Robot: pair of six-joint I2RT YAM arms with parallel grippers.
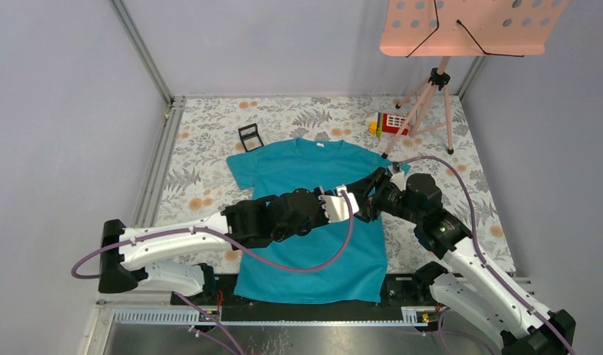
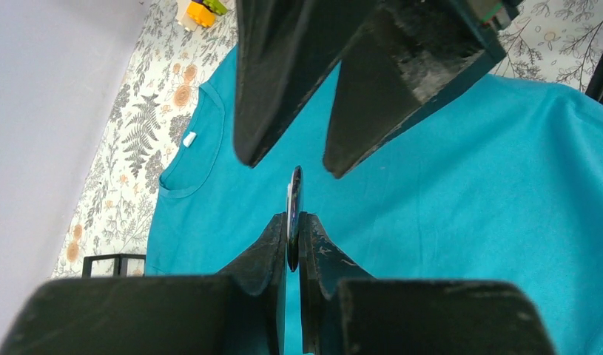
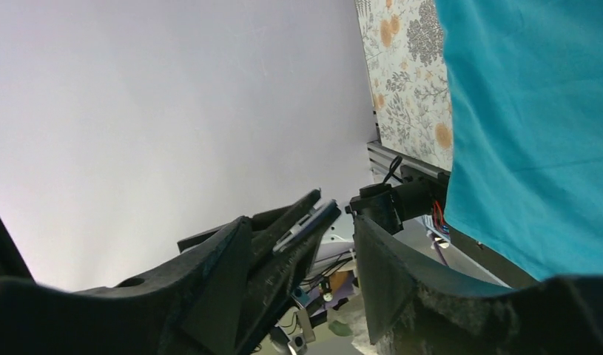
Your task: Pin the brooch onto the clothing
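The clothing (image 1: 305,166), a teal T-shirt, lies flat on the floral tablecloth (image 1: 209,148), with its collar at 12 o'clock in the top view and its hem at 6 o'clock by the arm bases. Its small white neck label (image 2: 189,138) shows inside the collar.

Both arms reach in over the shirt, and their tips meet a little toward 2 o'clock from the shirt's middle. The left gripper (image 2: 293,220) comes in from 9 o'clock with its two fingers pressed together on the brooch (image 2: 295,194). They pinch the dark disc by its lower half, so it stands edge-on with its upper half poking out past the fingertips. The brooch is held above the teal cloth, not lying on it (the right wrist view shows it between the left fingers with the wall behind).

The right gripper (image 2: 291,166) comes in from 3 o'clock, tip to tip with the left one. Its fingers are spread wide, one on each side of the brooch's upper edge, and neither touches the disc.

A small black square frame (image 1: 250,135) stands on the tablecloth at 11 o'clock from the shirt, just off the sleeve there. A yellow and red toy (image 1: 389,123) sits at 1 o'clock, beside the legs of a pink music stand (image 1: 468,26).
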